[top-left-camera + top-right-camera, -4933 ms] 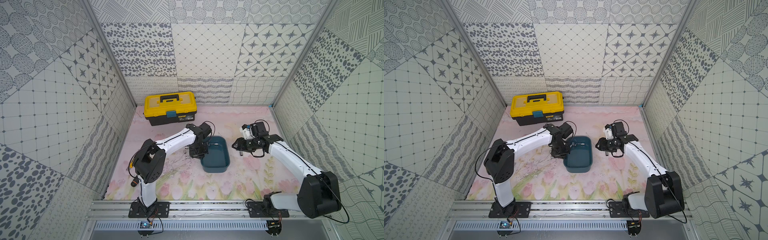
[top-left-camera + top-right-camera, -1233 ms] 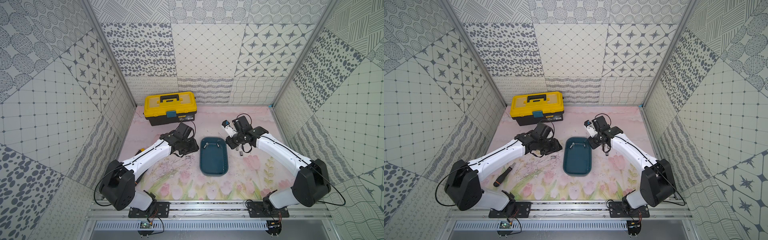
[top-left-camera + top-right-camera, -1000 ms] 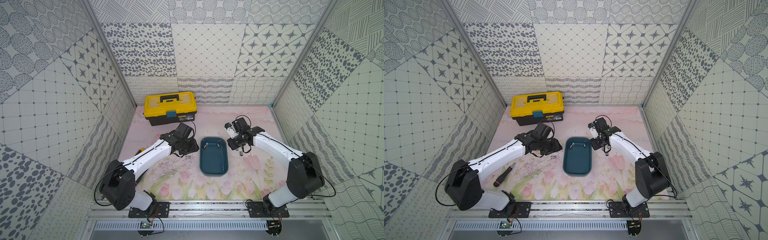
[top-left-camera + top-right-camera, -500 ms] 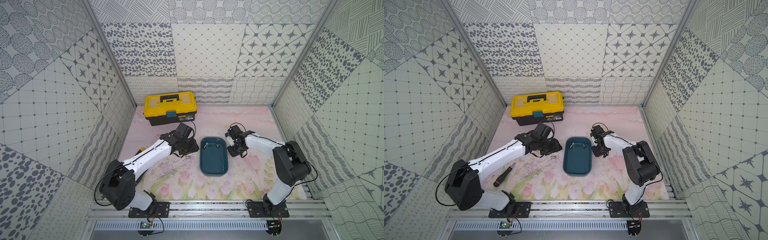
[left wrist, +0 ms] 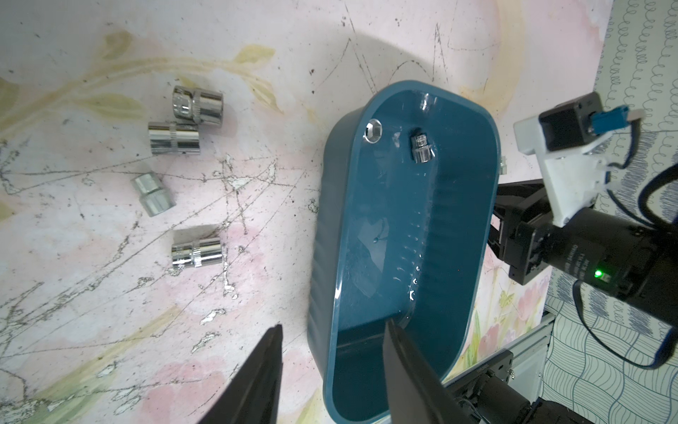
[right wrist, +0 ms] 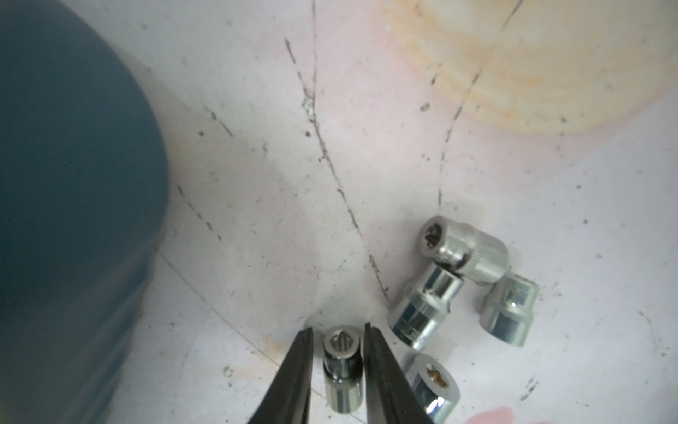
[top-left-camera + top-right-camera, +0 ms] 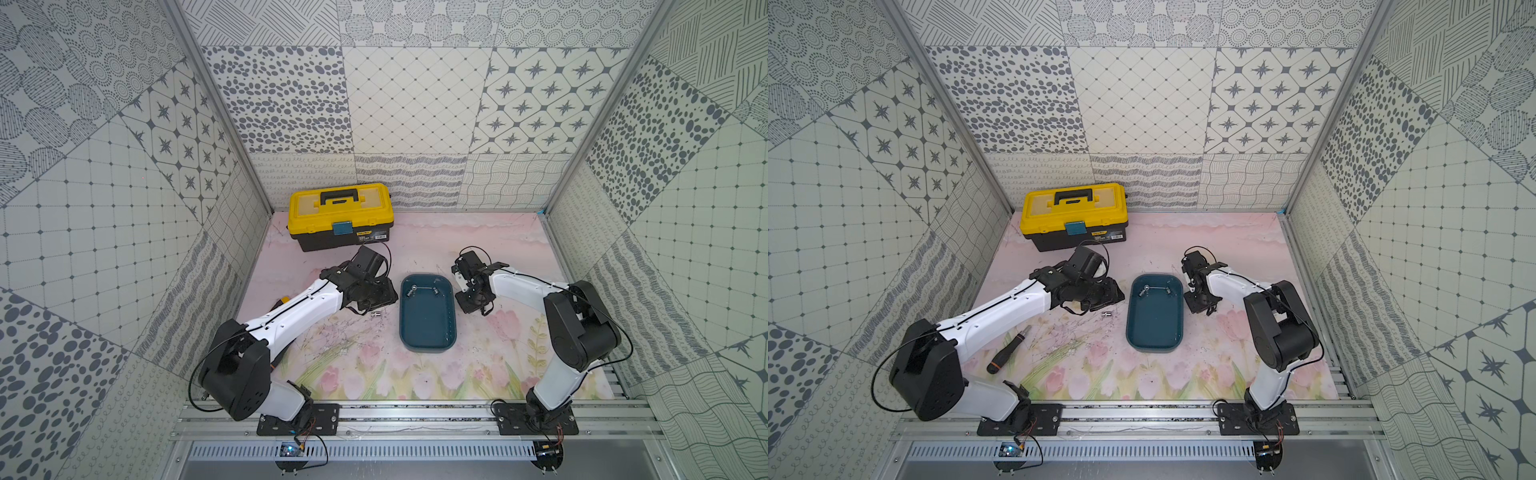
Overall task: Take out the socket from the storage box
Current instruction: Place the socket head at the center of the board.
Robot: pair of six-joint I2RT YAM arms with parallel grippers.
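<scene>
Evidently this is the set-down step: the black tapered fingers (image 6: pixel 299 367) of the right gripper (image 6: pixel 338 326), bottom centre of the right wrist view, stand slightly parted around a small chrome socket (image 6: pixel 343 370) lying on the scratched pink floral mat (image 6: pixel 330 110). Four similar chrome sockets (image 6: pixel 425 304) lie lower right, and the shallow dark teal plastic storage box (image 6: pixel 73 183) is at left. Next, it should lift clear and go for the two sockets (image 5: pixel 420 148) inside the box. The left gripper (image 5: pixel 334 323) hangs spread and empty.
</scene>
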